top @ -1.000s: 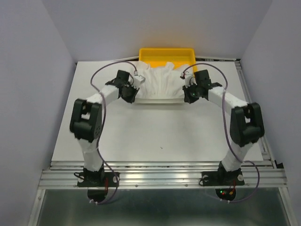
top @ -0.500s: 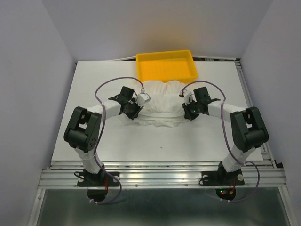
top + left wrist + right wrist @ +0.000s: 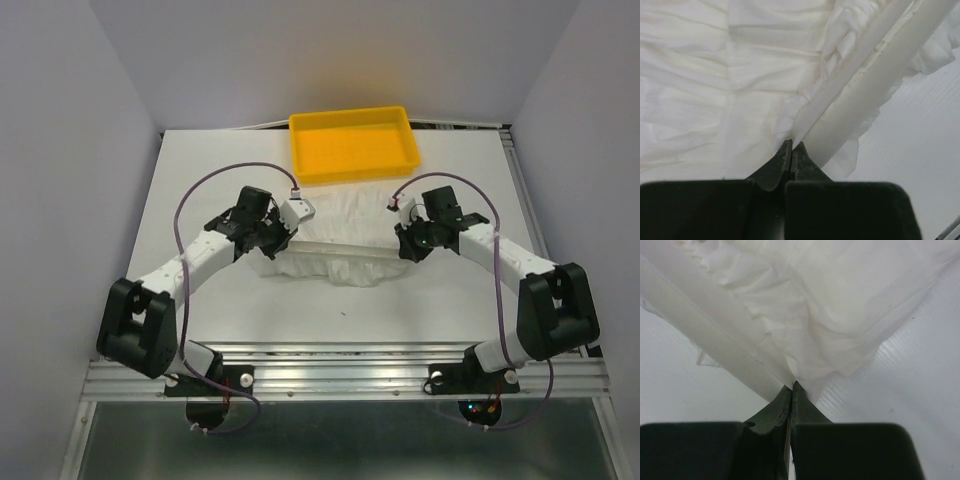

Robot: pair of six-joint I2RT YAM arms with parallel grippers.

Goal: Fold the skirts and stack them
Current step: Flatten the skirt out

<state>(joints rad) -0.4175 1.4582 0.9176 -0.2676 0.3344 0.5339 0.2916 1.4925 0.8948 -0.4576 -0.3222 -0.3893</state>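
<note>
**White skirt pinched at both ends, stretched between the grippers**

White pleated skirt (image 3: 340,225) sits between the two grippers, pulled out sideways across the table (image 3: 340,310).

- Left gripper (image 3: 278,243): jaws fully closed, pinching the skirt's left end. In the left wrist view a smooth flat band (image 3: 865,85) starts at the fingertips and runs ahead and to the right. Gathered fabric fills everything ahead and to the left.
- Right gripper (image 3: 405,245): jaws fully closed too, clamped on the skirt's right end. In the right wrist view the same band leaves the fingertips ahead and to the left. Loose thin fabric fans out ahead and to the right.
- Band is taut from one gripper to the other, and a crumpled fringe of fabric bunches just on the near side of it.
- The pinched edge is lifted clear of the table.
- Yellow tray (image 3: 300,150) is beyond both grippers, and the skirt's far edge is just beside its near wall.
</note>
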